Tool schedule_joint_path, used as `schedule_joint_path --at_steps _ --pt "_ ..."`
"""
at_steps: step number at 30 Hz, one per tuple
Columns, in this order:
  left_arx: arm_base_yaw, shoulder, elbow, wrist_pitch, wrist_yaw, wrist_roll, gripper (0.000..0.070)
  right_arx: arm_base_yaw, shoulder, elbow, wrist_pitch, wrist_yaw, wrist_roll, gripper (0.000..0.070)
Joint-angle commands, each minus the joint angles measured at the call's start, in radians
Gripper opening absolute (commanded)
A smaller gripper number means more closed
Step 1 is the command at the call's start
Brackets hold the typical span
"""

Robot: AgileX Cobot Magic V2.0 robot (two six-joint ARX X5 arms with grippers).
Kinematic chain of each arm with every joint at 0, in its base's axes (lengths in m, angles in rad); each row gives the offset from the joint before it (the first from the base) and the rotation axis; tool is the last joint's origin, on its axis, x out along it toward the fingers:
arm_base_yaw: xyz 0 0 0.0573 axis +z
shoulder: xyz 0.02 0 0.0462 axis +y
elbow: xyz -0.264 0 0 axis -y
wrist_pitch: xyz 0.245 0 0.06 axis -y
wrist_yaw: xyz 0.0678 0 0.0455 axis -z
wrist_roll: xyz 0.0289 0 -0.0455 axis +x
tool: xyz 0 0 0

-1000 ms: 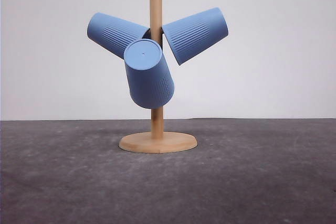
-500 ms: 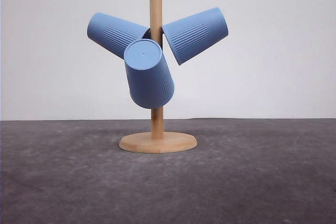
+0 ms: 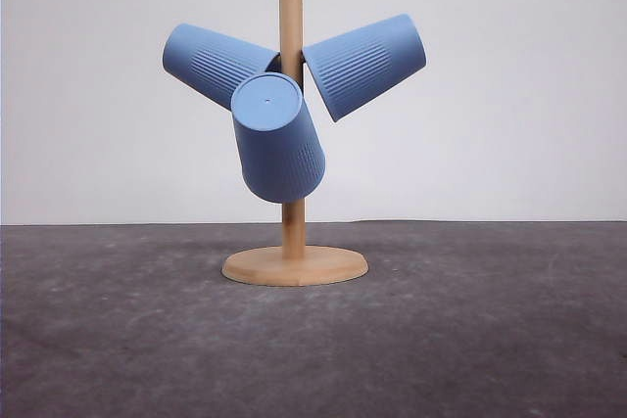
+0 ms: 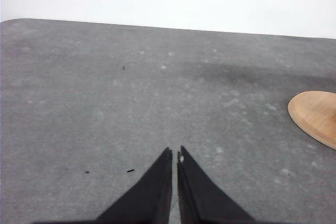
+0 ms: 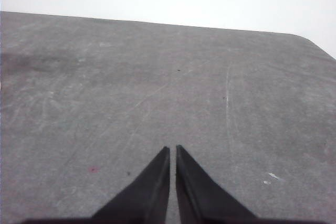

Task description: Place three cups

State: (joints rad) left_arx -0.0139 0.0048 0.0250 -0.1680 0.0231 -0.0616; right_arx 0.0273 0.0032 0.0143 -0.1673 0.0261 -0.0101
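Note:
Three light-blue ribbed cups hang upturned on the wooden peg stand [image 3: 291,36] in the front view. One cup [image 3: 217,63] points up to the left, another cup [image 3: 366,64] up to the right, and the third cup [image 3: 278,138] faces forward with its flat base toward the camera. My left gripper [image 4: 175,153] is shut over bare grey table, with the stand's round base [image 4: 316,116] off to one side. Over bare table elsewhere, my right gripper [image 5: 172,149] is shut too, holding nothing.
The stand's round wooden base [image 3: 295,265] rests mid-table on a dark grey mat [image 3: 470,340]. A plain white wall rises behind the table. The mat's rounded corner [image 5: 310,40] appears in the right wrist view.

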Motion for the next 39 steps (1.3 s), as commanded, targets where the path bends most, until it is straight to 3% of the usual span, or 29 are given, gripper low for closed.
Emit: schedule_joint_path --at_steps 1,39 --pt "0.0 0.0 -0.013 0.011 -0.004 0.008 0.0 0.002 0.0 -0.003 0.01 0.0 0.013 0.0016" --pt "0.0 0.0 -0.013 0.011 -0.004 0.008 0.0 0.002 0.0 -0.003 0.01 0.0 0.013 0.0016"
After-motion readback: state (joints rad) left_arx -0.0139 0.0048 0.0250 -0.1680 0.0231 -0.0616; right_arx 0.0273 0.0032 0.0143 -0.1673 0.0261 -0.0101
